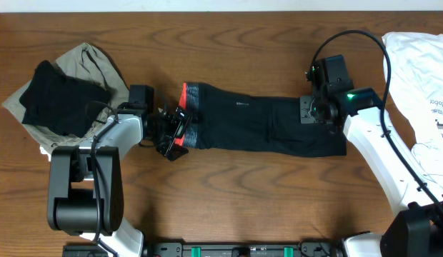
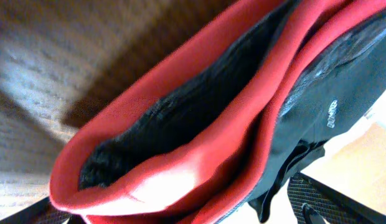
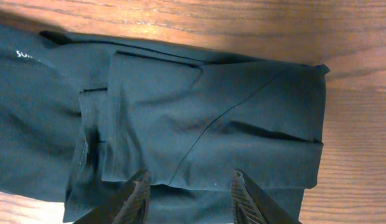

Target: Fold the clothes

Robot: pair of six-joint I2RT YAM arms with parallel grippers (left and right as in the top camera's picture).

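On the brown wooden table (image 1: 229, 207), long black thin-fabric trousers (image 1: 264, 121) with a grey, coral-red-edged waistband lie stretched out, the leg end layered. Left gripper (image 1: 173, 132) released, jaws wide around the waistband. Right gripper (image 3: 190, 186) unclenched, fingers apart over the leg end.

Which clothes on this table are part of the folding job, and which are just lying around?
In the job: black trousers with the red-edged waistband.
Lying about: black folded garment; khaki garment under it; white printed garment.
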